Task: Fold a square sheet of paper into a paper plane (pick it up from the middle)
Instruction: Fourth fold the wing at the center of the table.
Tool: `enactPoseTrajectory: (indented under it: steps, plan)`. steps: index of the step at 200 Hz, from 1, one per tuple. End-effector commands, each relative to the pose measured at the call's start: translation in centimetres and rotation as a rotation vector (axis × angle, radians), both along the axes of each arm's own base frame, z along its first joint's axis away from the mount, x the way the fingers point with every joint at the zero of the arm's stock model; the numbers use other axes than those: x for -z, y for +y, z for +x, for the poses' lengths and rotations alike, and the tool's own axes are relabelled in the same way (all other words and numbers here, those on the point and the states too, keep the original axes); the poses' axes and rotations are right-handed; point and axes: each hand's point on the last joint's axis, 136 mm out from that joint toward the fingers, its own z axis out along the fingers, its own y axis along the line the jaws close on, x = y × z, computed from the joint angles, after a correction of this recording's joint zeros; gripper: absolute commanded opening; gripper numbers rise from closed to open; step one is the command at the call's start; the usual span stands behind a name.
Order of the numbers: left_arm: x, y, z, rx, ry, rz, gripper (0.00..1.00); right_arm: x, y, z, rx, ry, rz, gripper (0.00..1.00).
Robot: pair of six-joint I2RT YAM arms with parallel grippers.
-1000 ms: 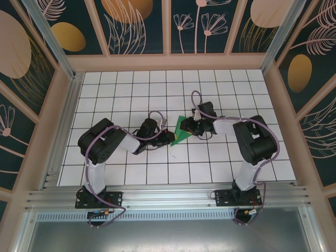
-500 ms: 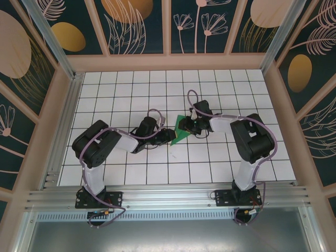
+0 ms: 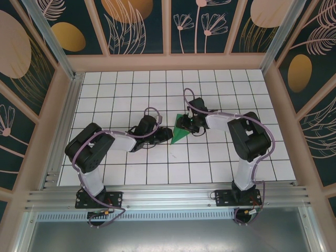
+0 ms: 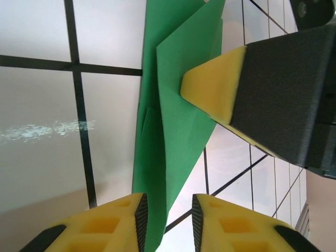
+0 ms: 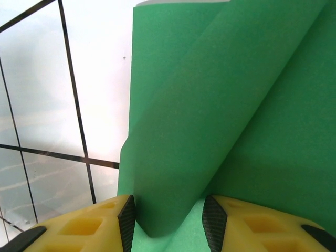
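The green paper [image 3: 179,135] lies mid-table, point toward 7 o'clock. Left gripper [image 4: 168,212]: jaws apart astride the point. Right gripper [image 5: 168,218], at 1 o'clock, brackets a rounded fold — pinch cannot be told. Flatten that fold squarely before creasing — anchor the point.

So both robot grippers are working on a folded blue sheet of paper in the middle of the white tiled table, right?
No: the folded sheet of paper is green, not blue, as the top external view shows. The left gripper and right gripper are both at it, in the middle of the white tiled table.
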Motion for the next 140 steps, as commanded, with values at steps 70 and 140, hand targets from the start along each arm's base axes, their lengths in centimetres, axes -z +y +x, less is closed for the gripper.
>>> enactPoseTrajectory:
  steps: [70, 140]
  plan:
    - [-3.1, -2.5, 0.6, 0.109, -0.079, -0.112, 0.14, 7.7, -5.3, -4.4, 0.090, 0.224, -0.278, 0.44]
    - [-0.4, -3.0, 0.2, 0.143, -0.003, -0.054, 0.10, 8.3, -5.3, -4.8, 0.102, 0.259, -0.285, 0.44]
